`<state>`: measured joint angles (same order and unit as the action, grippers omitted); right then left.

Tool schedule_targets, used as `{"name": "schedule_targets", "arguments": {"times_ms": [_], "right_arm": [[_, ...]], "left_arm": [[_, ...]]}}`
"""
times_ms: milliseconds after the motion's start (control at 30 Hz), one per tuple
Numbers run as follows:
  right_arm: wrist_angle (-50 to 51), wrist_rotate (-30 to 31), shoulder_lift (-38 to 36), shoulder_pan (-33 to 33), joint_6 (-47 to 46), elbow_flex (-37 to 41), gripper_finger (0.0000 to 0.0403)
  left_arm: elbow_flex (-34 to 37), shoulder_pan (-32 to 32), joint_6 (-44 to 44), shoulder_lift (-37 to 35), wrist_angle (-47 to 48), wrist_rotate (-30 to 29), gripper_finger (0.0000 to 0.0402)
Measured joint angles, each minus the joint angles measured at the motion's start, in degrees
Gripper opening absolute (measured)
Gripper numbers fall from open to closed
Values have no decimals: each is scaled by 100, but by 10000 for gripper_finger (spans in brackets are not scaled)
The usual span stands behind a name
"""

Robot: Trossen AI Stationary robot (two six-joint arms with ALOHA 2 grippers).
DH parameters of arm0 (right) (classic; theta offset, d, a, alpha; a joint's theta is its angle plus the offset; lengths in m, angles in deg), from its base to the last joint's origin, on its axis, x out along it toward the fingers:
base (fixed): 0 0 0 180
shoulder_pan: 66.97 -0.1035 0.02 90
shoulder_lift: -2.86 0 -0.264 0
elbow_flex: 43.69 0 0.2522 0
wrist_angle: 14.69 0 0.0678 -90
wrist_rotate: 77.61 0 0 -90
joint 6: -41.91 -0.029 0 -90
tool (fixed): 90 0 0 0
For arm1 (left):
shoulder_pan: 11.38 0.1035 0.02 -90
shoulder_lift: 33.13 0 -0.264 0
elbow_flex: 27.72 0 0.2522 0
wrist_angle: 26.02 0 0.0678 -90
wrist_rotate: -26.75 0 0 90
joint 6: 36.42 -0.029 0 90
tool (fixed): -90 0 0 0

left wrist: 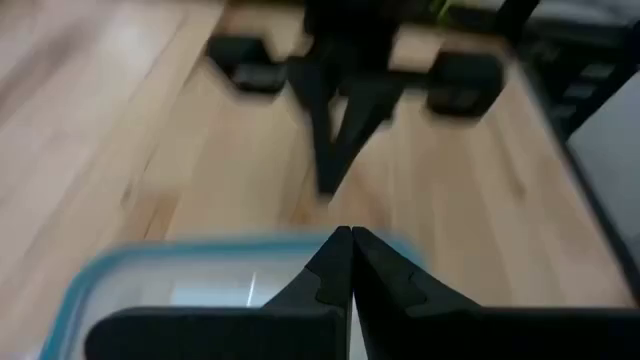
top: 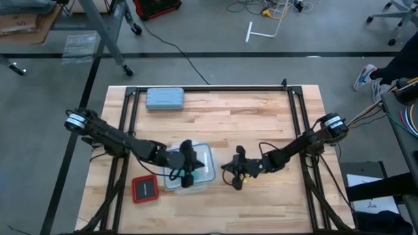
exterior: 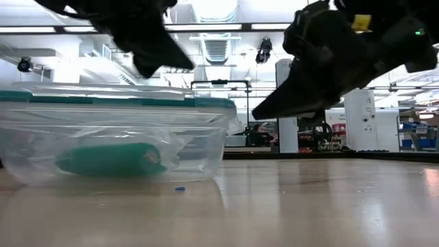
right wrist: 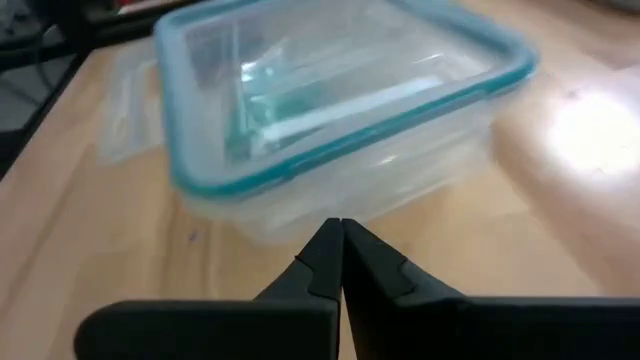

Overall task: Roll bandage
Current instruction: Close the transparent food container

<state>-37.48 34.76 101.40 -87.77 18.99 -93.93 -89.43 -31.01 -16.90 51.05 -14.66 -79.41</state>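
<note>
A teal-green bandage roll (exterior: 110, 159) lies on its side on the floor of a clear plastic box (top: 196, 171). The box has a teal-rimmed lid (right wrist: 330, 90) on top and stands on the wooden table. The roll also shows through the lid as a green smear (right wrist: 245, 130). My left gripper (left wrist: 350, 238) is shut and hangs just above the lid, near its right edge, clear of it in the low view (exterior: 147, 68). My right gripper (right wrist: 340, 228) is shut and stands off the table to the right of the box, pointing at it.
A grey-blue hard case (top: 164, 98) lies at the table's far left. A red-and-black flat square (top: 145, 189) lies near the front left, beside the box. A clear plastic sheet (right wrist: 130, 100) lies against the box's front side. Bare wood stretches to the right.
</note>
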Motion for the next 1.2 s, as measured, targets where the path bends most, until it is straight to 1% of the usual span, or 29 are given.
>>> {"name": "schedule_targets", "arguments": {"times_ms": [167, 233, 300, 367, 467, 600, 667, 800, 1100, 1200], "right_arm": [[28, -30, -1, 4, 27, -16, 0], [19, -75, -2, 7, 29, -16, 0], [43, -80, -2, 47, 31, -12, 0], [83, -85, -1, 93, 31, -5, 0], [98, -225, 0, 212, -12, -1, 0], [59, -889, 0, 496, -103, -3, 0], [80, -1038, 3, 634, -160, -15, 0], [138, -1530, 4, 859, -181, -79, 0], [189, -1796, 7, 949, -109, -157, 0], [124, -2113, 11, 1037, -48, -158, 0]], "left_arm": [[-26, -122, 556, -642, 1169, -107, 0], [-32, -143, 892, -732, 1745, -77, 0], [24, -134, 1074, -668, 2260, 109, 0], [36, -131, 1107, -554, 2210, 303, 0], [114, -138, 1109, -307, 2232, 827, 0], [103, -134, 1117, 44, 2047, 825, 0], [89, -124, 1106, 243, 1915, 883, 0], [77, -118, 1104, 470, 1697, 902, 0], [125, -28, 1014, 529, 1377, 854, 0], [201, 14, 1032, 529, 1205, 837, 0]]}}
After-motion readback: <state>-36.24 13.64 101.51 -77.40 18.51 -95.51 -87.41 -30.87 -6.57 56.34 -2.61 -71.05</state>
